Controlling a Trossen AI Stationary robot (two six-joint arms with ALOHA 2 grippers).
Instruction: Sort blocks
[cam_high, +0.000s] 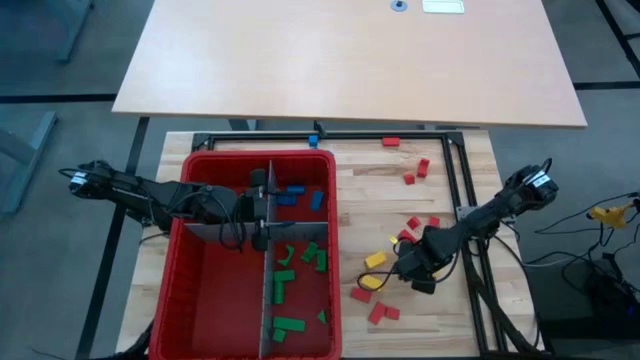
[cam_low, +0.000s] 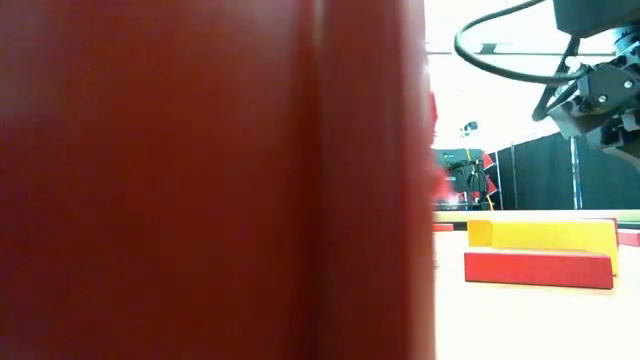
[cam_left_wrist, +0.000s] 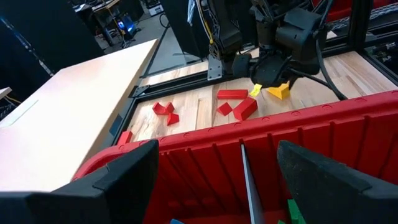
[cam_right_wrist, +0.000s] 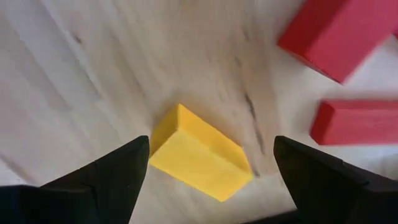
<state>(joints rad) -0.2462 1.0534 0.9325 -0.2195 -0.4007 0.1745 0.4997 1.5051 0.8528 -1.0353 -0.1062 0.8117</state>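
Note:
The red bin (cam_high: 185, 250) stands at the table's left, split by grey dividers (cam_high: 268, 290). Blue blocks (cam_high: 297, 192) lie in its far right compartment, green blocks (cam_high: 285, 275) in its near right one. Red blocks (cam_high: 415, 172) and yellow blocks (cam_high: 375, 260) lie loose on the wooden table to the bin's right. My right gripper (cam_right_wrist: 211, 149) is open, low over the table, its fingers standing on either side of a yellow block (cam_right_wrist: 196, 155) without touching it. My left gripper (cam_left_wrist: 214, 174) hangs open over the bin's middle divider (cam_left_wrist: 247, 180).
More red blocks (cam_right_wrist: 336, 31) lie close beside the yellow one, and others (cam_high: 380, 312) near the table's front. A black frame rail (cam_high: 465, 190) runs along the table's right and far sides. A large tan tabletop (cam_high: 350, 60) lies beyond the far edge.

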